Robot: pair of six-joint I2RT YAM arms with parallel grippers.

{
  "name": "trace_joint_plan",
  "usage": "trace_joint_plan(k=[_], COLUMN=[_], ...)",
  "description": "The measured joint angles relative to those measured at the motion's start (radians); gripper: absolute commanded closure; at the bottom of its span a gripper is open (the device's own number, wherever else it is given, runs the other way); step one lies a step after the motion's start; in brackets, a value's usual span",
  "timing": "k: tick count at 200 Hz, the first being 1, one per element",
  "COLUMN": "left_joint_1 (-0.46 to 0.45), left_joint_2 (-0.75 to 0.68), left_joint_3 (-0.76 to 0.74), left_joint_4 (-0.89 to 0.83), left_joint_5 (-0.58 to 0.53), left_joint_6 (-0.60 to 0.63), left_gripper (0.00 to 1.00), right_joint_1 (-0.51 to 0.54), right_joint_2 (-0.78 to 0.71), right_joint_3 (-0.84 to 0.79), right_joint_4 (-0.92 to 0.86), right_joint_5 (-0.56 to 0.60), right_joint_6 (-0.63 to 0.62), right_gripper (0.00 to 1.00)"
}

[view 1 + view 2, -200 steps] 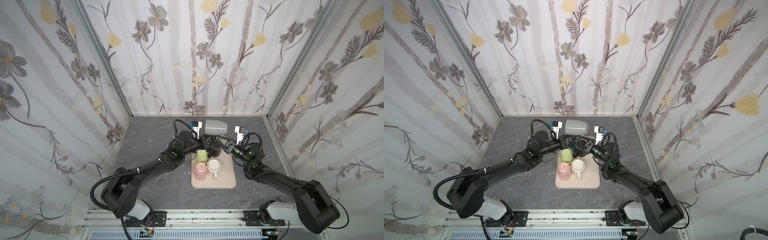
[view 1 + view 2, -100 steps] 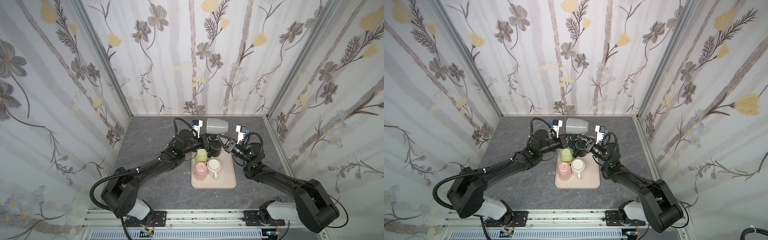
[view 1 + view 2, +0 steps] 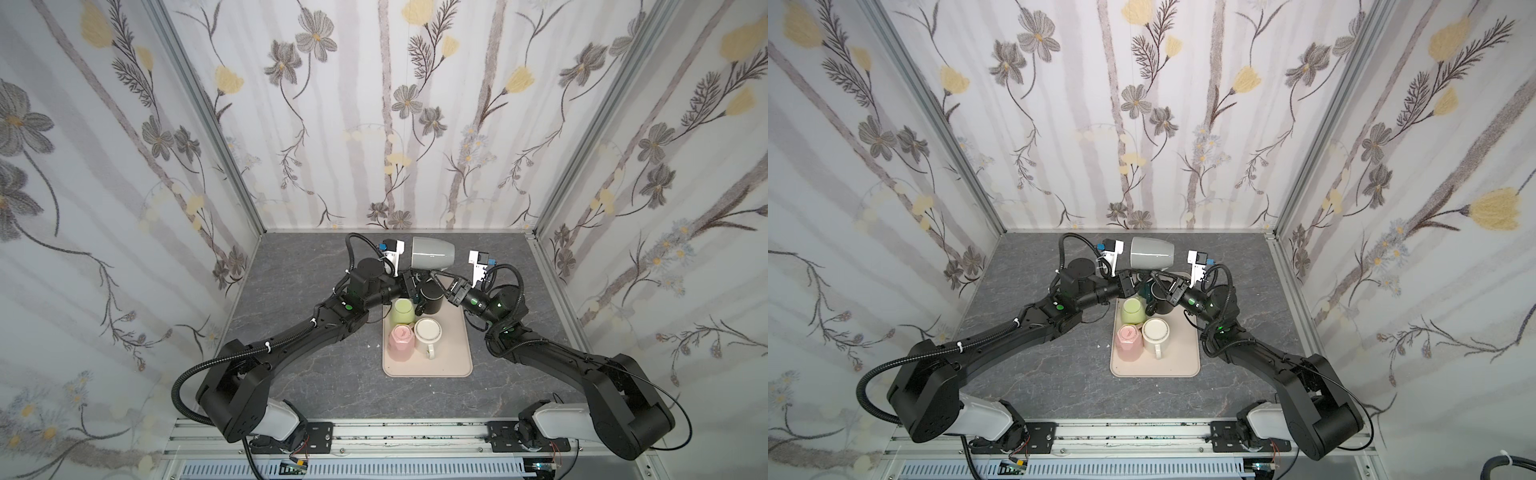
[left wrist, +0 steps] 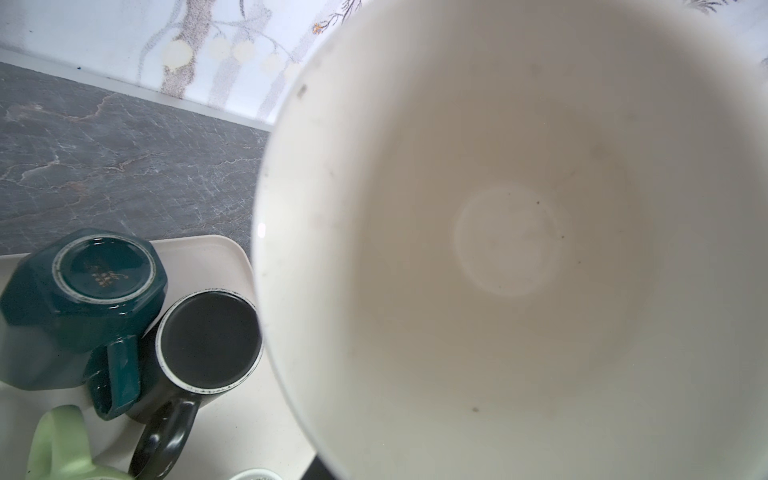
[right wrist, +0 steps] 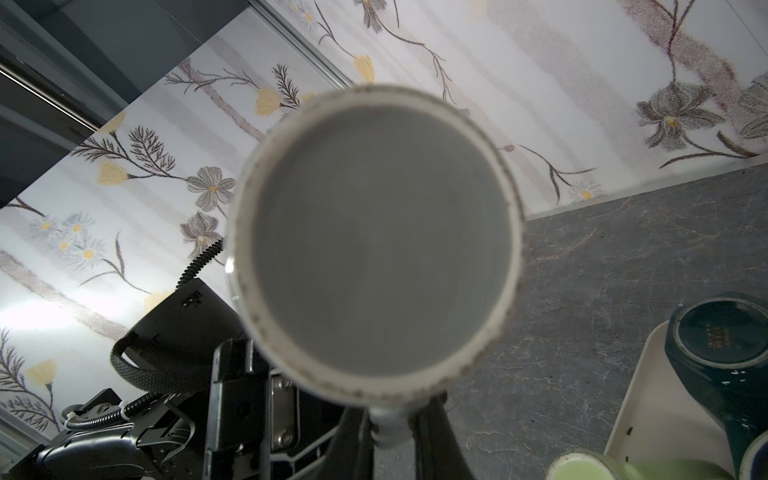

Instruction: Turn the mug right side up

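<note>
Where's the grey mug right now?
In both top views the grey mug is airborne on its side at the centre back, between the two wrists, above the far end of the tray and the black mug.

So the grey mug (image 5: 376, 245) pretty much filled the middle of the frame. Its flat underside faced the camera, a grey disc with a pale speckled ring around it. At the bottom edge its handle poked down between the dark fingers (image 5: 436, 440) of the right hand (image 5: 388, 424), which were clamped on it from both sides. Lower left was black arm hardware (image 5: 174, 332) with a ribbed cable. Lower right, a beige tray (image 5: 636, 407) sat on the grey marbled table (image 5: 602, 282), carrying a dark green mug (image 5: 715, 345) showing its base. A blurry light green mug (image 5: 582, 467) sat at the bottom edge. Flowery wall (image 5: 540, 62) behind it all.
</note>
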Motion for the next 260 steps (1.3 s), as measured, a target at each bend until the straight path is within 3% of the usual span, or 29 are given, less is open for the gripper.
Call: trace_joint_plan(k=[10, 41, 67, 81, 115, 150, 186, 225, 260], left_joint_1=[-0.002, -0.008, -0.009, -0.01, -0.011, -0.011, -0.011, -0.011, -0.008], left_joint_2=[-0.005, -0.004, -0.005, -0.006, -0.009, -0.009, -0.009, -0.008, -0.007], left_joint_3=[-0.028, -0.029, -0.028, -0.029, -0.025, -0.01, 0.008, 0.021, 0.025], left_joint_4=[0.028, 0.005, -0.014, -0.024, -0.038, -0.073, -0.104, -0.134, -0.153], left_joint_5=[-0.008, -0.012, -0.015, -0.022, -0.057, -0.081, -0.097, -0.101, -0.126], left_joint_6=[0.001, 0.019, 0.047, 0.06, 0.089, 0.106, 0.127, 0.135, 0.152], left_gripper=[1.0, 1.0, 1.0, 1.0, 1.0, 1.0, 1.0, 1.0, 1.0], right_joint_1=[-0.003, -0.011, -0.019, -0.026, -0.043, -0.049, -0.062, -0.066, -0.067], right_joint_2=[0.007, 0.035, 0.066, 0.082, 0.099, 0.132, 0.13, 0.061, -0.059], right_joint_3=[-0.002, -0.011, -0.022, -0.032, -0.062, -0.071, -0.087, -0.088, -0.077], right_joint_4=[-0.002, 0.001, 0.048, 0.08, 0.132, 0.173, 0.18, 0.098, -0.103], right_joint_5=[-0.019, -0.036, -0.056, -0.068, -0.097, -0.103, -0.113, -0.078, 0.021], right_joint_6=[0.0, 0.002, 0.03, 0.05, 0.08, 0.098, 0.104, 0.051, -0.057], right_gripper=[0.76, 0.65, 0.64, 0.55, 0.55, 0.45, 0.42, 0.41, 0.34])
